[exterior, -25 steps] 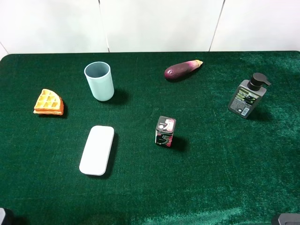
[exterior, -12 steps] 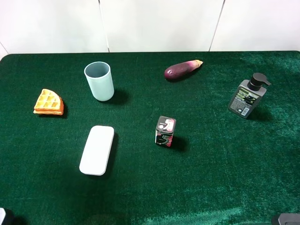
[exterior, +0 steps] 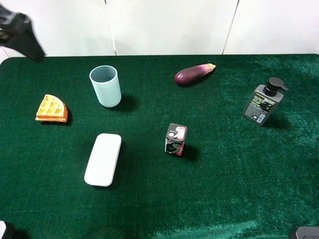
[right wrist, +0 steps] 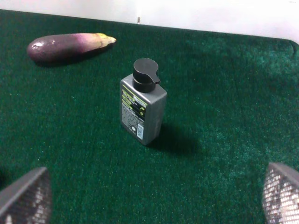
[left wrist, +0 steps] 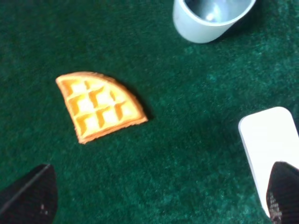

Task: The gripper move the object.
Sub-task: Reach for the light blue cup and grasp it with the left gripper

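The pale blue-green cup [exterior: 105,85] stands upright and empty at the back left of the green cloth. It also shows in the left wrist view [left wrist: 210,18]. My left gripper [left wrist: 154,200] is open and empty, above the cloth, with the waffle and the cup ahead of it; its dark fingertips [left wrist: 28,196] stand wide apart. A dark blurred part of the left arm [exterior: 20,32] shows at the far left, apart from the cup. My right gripper [right wrist: 154,200] is open and empty, facing the soap bottle.
An orange waffle wedge [exterior: 51,108] lies left of the cup. A flat white case [exterior: 103,159] lies in front of the cup. A small black box [exterior: 175,139] stands mid-table. An eggplant [exterior: 193,74] lies at the back, and a grey pump bottle [exterior: 263,102] stands at the right.
A dark blurred part of the left arm has come into view at the top left. The things on the cloth have not moved.
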Action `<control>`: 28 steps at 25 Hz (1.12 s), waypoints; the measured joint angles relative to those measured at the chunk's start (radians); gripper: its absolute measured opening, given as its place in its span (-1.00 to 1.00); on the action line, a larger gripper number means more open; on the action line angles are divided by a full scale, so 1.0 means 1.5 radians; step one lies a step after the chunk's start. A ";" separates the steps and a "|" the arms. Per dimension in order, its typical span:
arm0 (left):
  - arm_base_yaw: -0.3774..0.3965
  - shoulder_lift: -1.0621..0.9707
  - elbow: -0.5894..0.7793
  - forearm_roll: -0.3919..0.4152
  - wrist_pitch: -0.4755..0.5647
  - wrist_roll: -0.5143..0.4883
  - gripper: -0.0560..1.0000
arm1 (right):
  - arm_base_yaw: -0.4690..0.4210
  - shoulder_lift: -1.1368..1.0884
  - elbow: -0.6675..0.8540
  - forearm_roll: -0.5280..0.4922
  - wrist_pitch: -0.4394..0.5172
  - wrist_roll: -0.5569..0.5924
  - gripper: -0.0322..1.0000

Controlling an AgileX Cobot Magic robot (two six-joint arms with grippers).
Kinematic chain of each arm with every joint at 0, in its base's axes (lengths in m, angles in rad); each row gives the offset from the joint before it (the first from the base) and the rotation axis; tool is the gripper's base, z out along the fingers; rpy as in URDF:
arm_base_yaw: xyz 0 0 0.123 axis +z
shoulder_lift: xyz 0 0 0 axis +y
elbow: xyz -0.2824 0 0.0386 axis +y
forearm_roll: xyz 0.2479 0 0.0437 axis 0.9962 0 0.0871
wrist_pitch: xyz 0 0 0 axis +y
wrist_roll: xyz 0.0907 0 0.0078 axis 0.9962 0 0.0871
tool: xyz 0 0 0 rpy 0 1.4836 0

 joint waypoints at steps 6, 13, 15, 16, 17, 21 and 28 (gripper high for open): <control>-0.049 0.094 -0.054 0.000 -0.005 -0.006 0.81 | 0.000 0.000 0.000 0.000 0.000 0.000 0.37; -0.105 0.194 -0.116 0.008 -0.020 -0.011 0.81 | 0.000 0.000 0.000 0.000 0.000 0.000 0.37; -0.119 0.221 -0.136 0.009 -0.021 -0.011 0.81 | 0.000 0.000 0.000 0.000 0.000 0.000 0.37; -0.125 0.235 -0.145 0.009 -0.021 -0.011 0.81 | 0.000 0.000 0.000 0.000 0.000 0.000 0.37; -0.130 0.249 -0.155 0.010 -0.021 -0.011 0.81 | 0.000 0.000 0.000 0.000 0.000 0.000 0.37; -0.154 0.297 -0.189 0.017 -0.024 -0.011 0.80 | 0.000 0.000 0.000 0.000 0.000 0.000 0.37; -0.178 0.375 -0.231 0.020 -0.044 -0.011 0.80 | 0.000 0.000 0.000 0.000 0.000 0.000 0.37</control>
